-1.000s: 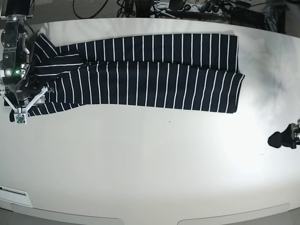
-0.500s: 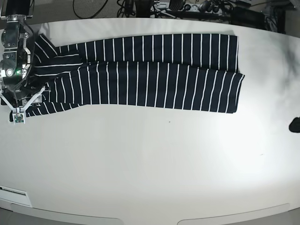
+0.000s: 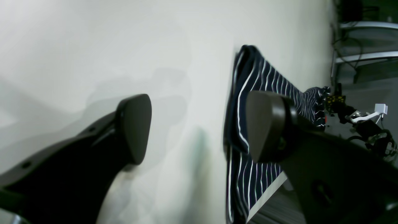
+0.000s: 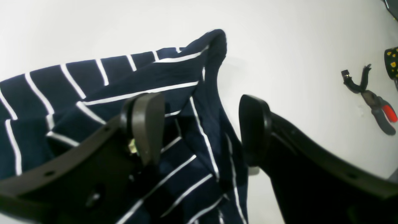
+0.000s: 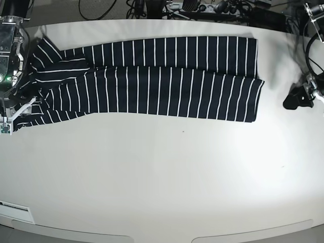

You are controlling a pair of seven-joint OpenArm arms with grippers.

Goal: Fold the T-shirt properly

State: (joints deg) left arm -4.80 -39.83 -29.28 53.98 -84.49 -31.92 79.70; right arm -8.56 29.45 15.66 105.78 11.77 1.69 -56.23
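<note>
White table (image 5: 167, 172), T-shirt (image 4: 174, 102) between right jaws

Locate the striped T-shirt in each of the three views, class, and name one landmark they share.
Base: striped T-shirt lies lengthwise across the table's far half.
Left wrist: right of centre, beyond the open left gripper.
Right wrist: left and centre, under the open right gripper.
Shared landmark: the white table.

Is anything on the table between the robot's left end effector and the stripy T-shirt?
Nothing visible. The left end effector is open off the T-shirt's hem end, with only bare white table between them.
</note>
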